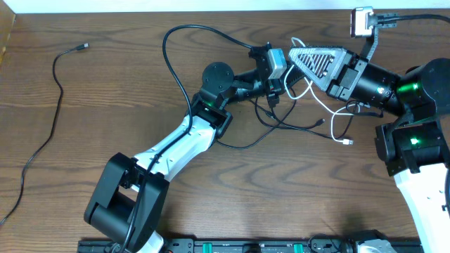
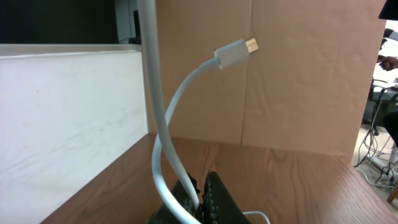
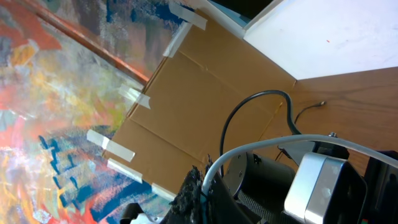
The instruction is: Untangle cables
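A white cable (image 1: 330,112) loops on the table between the two arms, its plug (image 1: 347,143) lying toward the front. My left gripper (image 1: 280,86) is shut on this white cable; in the left wrist view the cord (image 2: 163,130) rises from the jaws (image 2: 202,199) and ends in a white plug (image 2: 237,52). My right gripper (image 1: 294,50) is also shut on the white cable, which shows in the right wrist view (image 3: 261,148) leaving the jaws (image 3: 204,183). A tangle of black cables (image 1: 281,123) lies under the grippers. One black loop (image 1: 176,35) arcs toward the back.
A separate long black cable (image 1: 49,133) lies on the table's left side, with a plug (image 1: 83,46) at its far end. A cardboard wall (image 2: 298,74) stands at each side of the table. A white panel (image 2: 62,112) stands at the back.
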`<control>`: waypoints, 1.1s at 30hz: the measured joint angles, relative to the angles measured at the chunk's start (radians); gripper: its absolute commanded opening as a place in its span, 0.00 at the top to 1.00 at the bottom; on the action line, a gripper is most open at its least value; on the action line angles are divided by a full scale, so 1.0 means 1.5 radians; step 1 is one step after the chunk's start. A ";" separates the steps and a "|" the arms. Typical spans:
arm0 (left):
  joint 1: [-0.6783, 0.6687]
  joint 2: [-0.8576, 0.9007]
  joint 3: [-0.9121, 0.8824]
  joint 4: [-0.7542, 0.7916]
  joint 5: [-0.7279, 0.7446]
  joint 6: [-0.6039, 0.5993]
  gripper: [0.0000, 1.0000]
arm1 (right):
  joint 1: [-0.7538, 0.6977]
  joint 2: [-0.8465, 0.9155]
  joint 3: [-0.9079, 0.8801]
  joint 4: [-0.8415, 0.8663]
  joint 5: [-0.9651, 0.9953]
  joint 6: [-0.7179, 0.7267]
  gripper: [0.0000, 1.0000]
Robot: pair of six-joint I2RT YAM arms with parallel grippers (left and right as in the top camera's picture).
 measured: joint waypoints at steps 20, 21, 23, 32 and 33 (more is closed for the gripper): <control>0.287 0.000 0.000 0.130 0.001 -0.259 0.92 | 0.000 0.000 0.002 -0.043 0.015 -0.078 0.01; 0.299 0.000 0.000 0.130 0.001 -0.270 0.92 | 0.000 -0.001 0.002 -0.062 0.023 -0.084 0.01; 0.332 0.000 0.000 0.130 0.003 -0.301 0.92 | 0.000 -0.001 0.003 -0.147 0.060 -0.105 0.01; 0.390 0.000 0.000 0.132 0.043 -0.362 0.92 | -0.001 0.016 0.001 -0.385 0.270 -0.135 0.01; 0.389 0.000 0.000 0.133 0.046 -0.366 0.92 | -0.001 0.021 0.001 -0.392 0.281 -0.136 0.01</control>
